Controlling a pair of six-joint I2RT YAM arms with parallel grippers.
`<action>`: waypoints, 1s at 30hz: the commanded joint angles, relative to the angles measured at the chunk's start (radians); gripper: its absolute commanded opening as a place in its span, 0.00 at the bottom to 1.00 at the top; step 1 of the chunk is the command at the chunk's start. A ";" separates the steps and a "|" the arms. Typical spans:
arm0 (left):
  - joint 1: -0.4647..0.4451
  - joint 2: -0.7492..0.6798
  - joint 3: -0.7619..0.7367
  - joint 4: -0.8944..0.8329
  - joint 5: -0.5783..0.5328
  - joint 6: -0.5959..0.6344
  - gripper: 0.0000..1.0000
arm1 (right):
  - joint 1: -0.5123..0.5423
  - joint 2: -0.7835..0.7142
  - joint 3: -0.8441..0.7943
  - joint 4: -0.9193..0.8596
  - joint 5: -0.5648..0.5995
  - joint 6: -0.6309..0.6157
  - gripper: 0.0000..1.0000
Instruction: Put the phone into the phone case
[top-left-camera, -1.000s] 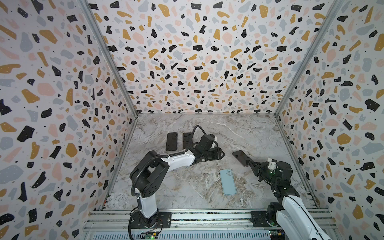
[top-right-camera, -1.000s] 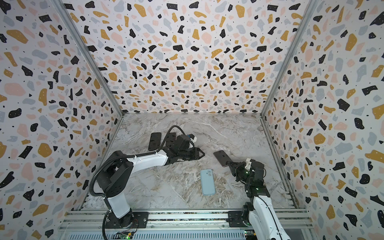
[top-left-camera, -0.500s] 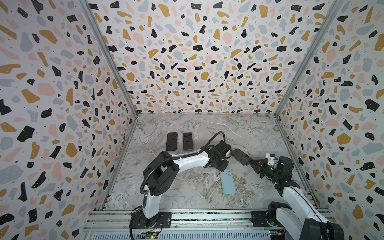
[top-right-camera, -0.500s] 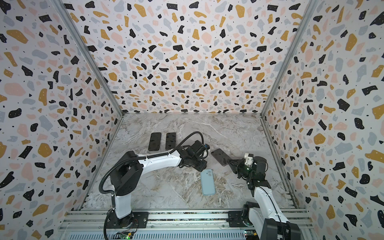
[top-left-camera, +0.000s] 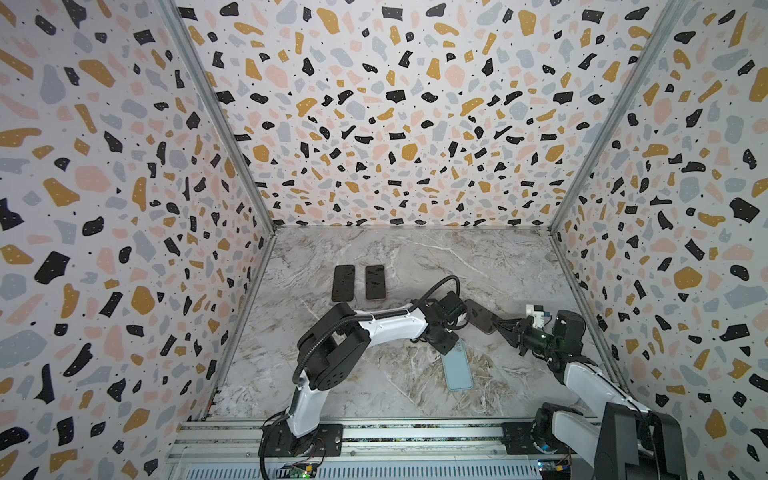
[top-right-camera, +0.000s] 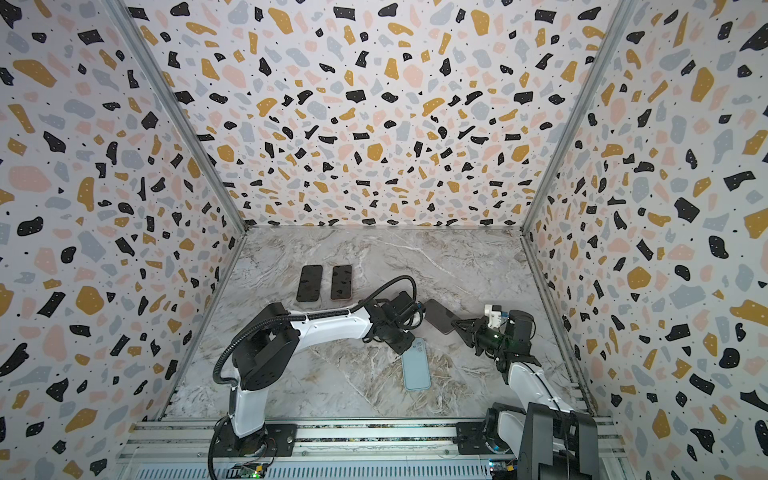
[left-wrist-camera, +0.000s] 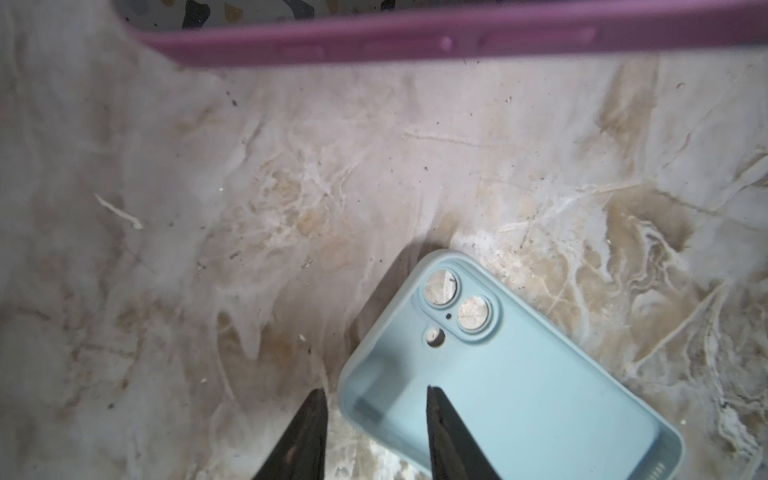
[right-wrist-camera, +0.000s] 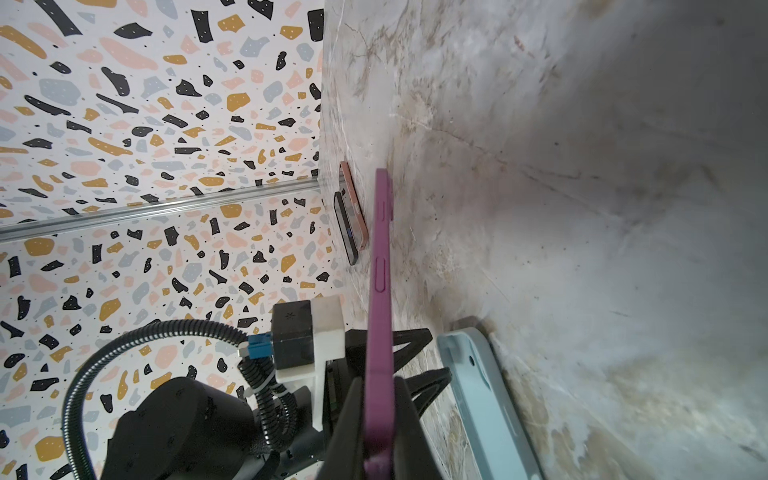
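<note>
Your right fingers (right-wrist-camera: 347, 428), above the worktop (top-left-camera: 399, 390), were clamped on the purple phone (right-wrist-camera: 380, 291), held clear of it. Your left fingers (left-wrist-camera: 305, 440) stood partly open astride the blue case (left-wrist-camera: 519, 395) rim. The phone was not yet inserted.

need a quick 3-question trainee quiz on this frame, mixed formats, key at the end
1. True or false: the light blue case already has a phone in it.
2. The right claw is shut on: A) the light blue case, B) the purple-edged phone, C) nothing.
3. How many dark phones lie side by side at the back of the table?
Key: 1 false, it lies empty, open side up. 2 B. 3 two.
</note>
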 joint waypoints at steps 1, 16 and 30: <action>-0.007 0.024 0.046 -0.017 -0.038 0.012 0.36 | -0.011 -0.017 0.033 0.047 -0.052 -0.028 0.00; -0.009 0.016 0.029 0.007 -0.054 -0.006 0.13 | -0.031 -0.023 0.024 0.027 -0.061 -0.047 0.00; -0.009 -0.039 -0.023 0.004 -0.092 -0.035 0.07 | -0.031 -0.030 0.040 0.011 -0.060 -0.042 0.00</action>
